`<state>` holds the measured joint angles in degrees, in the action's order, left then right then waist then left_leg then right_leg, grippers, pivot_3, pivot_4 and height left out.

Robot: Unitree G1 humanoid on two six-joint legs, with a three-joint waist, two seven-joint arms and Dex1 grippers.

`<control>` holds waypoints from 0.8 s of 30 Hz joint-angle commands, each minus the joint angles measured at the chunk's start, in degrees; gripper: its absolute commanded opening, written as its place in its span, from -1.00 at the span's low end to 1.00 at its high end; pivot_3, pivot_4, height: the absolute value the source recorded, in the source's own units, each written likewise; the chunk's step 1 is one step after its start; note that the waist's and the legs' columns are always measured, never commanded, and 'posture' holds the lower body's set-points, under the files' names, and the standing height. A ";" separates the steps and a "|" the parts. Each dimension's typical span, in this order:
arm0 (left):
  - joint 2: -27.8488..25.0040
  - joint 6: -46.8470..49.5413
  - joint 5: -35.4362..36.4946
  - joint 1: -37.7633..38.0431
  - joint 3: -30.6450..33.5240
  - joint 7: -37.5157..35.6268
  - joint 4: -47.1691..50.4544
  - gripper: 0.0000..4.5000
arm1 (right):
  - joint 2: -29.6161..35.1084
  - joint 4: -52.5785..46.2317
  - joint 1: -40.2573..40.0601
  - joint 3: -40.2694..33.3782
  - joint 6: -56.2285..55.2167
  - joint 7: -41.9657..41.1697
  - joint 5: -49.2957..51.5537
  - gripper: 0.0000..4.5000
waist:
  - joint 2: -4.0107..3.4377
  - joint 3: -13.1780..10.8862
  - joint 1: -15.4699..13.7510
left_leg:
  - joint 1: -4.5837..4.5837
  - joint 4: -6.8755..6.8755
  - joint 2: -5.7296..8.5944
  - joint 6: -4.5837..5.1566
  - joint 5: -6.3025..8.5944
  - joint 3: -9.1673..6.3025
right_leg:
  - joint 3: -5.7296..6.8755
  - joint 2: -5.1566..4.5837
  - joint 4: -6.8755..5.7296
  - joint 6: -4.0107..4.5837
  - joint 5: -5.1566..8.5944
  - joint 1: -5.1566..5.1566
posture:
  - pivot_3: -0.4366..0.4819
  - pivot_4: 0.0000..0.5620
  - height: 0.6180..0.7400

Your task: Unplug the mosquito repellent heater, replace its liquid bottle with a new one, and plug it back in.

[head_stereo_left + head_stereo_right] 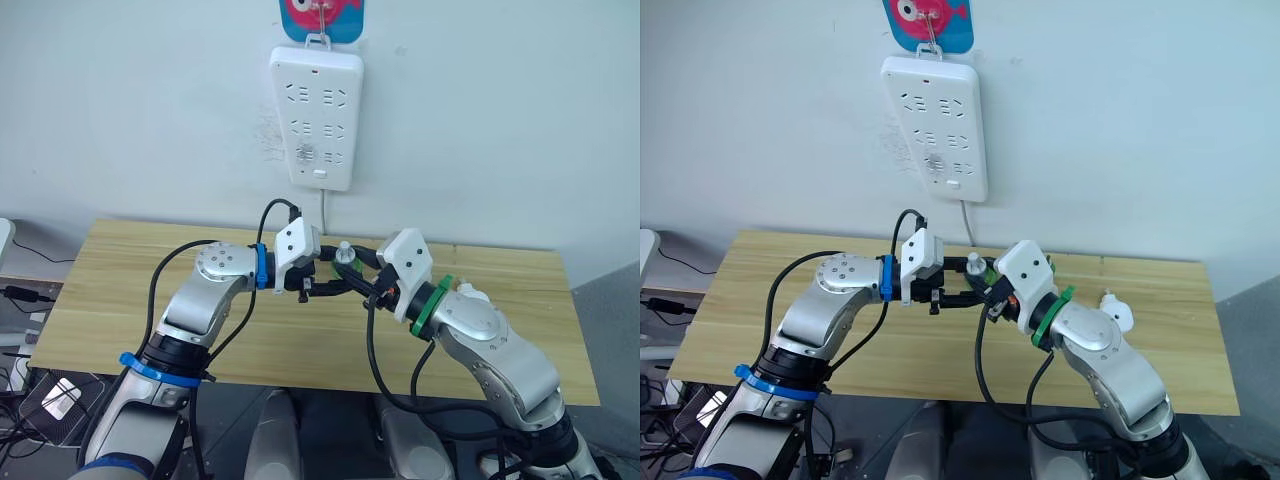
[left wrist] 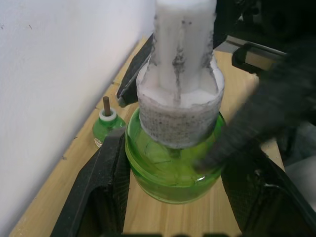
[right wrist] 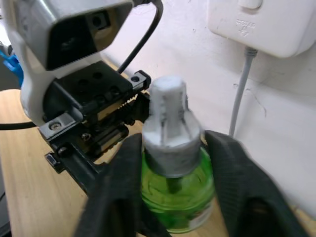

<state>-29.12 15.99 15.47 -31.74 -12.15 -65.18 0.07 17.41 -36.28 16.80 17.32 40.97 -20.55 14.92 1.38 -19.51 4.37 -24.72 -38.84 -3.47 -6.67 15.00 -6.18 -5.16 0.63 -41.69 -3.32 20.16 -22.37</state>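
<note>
Green liquid bottle (image 2: 170, 170) upright, white cap (image 3: 169, 132) on top, clamped in left gripper above table (image 1: 120, 270), right gripper closing around the cap; both equally near. Heater (image 1: 1117, 312) lies beside right arm.

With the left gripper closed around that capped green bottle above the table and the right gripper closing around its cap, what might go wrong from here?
1. The left gripper clamps the green bottle and the right gripper is closing around its cap; opposing pulls could twist or drop it.
2. It could fall onto the open bottle standing by the wall and spill it.
</note>
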 commanded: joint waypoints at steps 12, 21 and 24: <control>-5.43 -2.15 4.51 1.29 -1.36 -13.35 6.67 0.00 | 15.21 12.22 9.22 1.54 -13.69 -36.14 7.58 -0.52 | -0.03 0.09 0.17 | 0.02 -0.07 0.01 0.06 -0.03 0.01 | 0.02 0.02 -0.10 0.05 -0.03 0.01 | -0.18 -0.10 0.30; -4.63 -1.38 4.58 2.53 -0.06 -10.47 7.84 0.00 | 17.47 5.28 6.43 -4.95 -10.61 -32.37 11.07 0.06 | -0.03 0.09 -0.28 | -0.01 -0.07 0.01 0.09 -0.04 -0.07 | 0.10 -0.02 -0.08 0.05 -0.03 0.03 | -0.22 -0.07 0.30; -3.67 -1.44 3.87 3.68 0.34 -7.75 8.54 0.00 | 18.15 0.35 2.35 -8.97 -10.04 -27.17 9.77 0.51 | -0.03 0.10 -0.34 | -0.01 -0.09 0.01 0.10 -0.05 -0.08 | 0.09 -0.03 -0.11 0.05 -0.03 0.02 | -0.24 -0.06 0.30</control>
<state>-33.47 14.86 18.30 -28.69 -12.92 -74.35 6.13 35.32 -31.16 20.20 11.41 30.83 -50.46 25.19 1.35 -19.42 4.03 -24.73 -38.93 -3.44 -6.57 14.95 -6.26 -5.07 0.60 -41.80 -3.26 20.13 -22.34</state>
